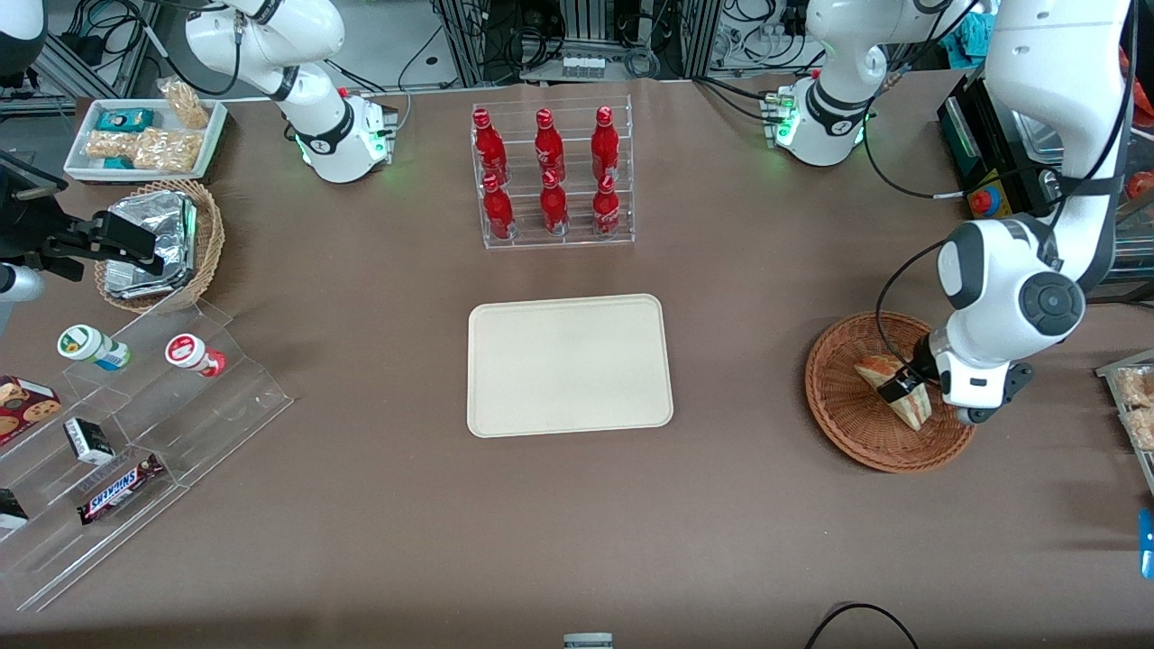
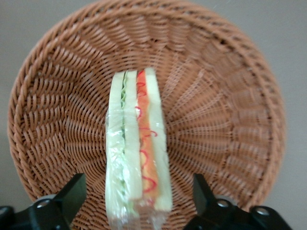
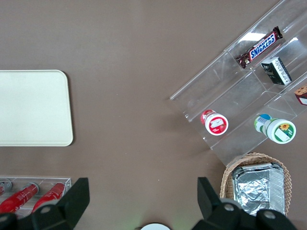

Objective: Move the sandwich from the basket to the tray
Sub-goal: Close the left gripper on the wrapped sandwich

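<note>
A: Sandwich [image 2: 138, 148] — wrapped wedge, standing on edge in the shallow reddish wicker basket [image 2: 225, 96], filling stripes facing up at the wrist camera. In the front view it sits at about the centre of the basket.

B: Hand [image 2: 139, 201]?

A: Released. Fingers spread, one on either side of the wedge, a gap visible each side in the wrist view. Not touching the bread that I can see. Low over the basket, straddling the sandwich.

B: So which step?

A: Grasp stage, I'd judge. Hand lined up, not yet clenched. Sandwich not lifted.

B: And the tray?

A: Cream rectangular tray [image 1: 569, 365] lies bare at mid-counter, well apart from the basket, at the basket's 9 o'clock in the front view. Rack of red bottles [image 1: 551, 174] at the tray's 12 o'clock.

B: Next move?

A: Likely close on the flat bread faces, gently; soft bread and slick wrap. Then lift clear of the basket rim before carrying across to the tray.
</note>
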Motion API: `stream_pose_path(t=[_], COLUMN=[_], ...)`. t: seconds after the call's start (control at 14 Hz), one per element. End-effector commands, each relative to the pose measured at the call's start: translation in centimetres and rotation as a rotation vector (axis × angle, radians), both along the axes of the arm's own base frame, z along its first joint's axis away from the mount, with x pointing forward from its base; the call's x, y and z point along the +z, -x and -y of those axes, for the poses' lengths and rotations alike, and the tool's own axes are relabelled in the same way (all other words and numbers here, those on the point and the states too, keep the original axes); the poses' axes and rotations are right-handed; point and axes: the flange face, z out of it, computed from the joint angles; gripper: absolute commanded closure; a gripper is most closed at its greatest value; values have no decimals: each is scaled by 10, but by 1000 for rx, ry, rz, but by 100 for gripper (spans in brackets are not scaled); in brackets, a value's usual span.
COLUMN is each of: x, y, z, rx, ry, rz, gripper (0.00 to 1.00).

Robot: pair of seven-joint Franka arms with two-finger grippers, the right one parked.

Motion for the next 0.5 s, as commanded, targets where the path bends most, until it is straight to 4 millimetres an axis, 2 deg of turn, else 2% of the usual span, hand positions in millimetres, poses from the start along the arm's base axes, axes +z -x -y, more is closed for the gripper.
stream_pose_path(t=[0.0, 0.07, 0.21, 0.36, 0.43], x=[-6, -6, 6, 38, 60], y=[4, 6, 5, -3, -6], z=[-8, -9, -7, 3, 19], rx=[-27, -36, -31, -43, -66], ry=[-48, -58, -62, -71, -75], rz=[-7, -14, -22, -67, -91], gripper=[84, 93, 97, 98, 99])
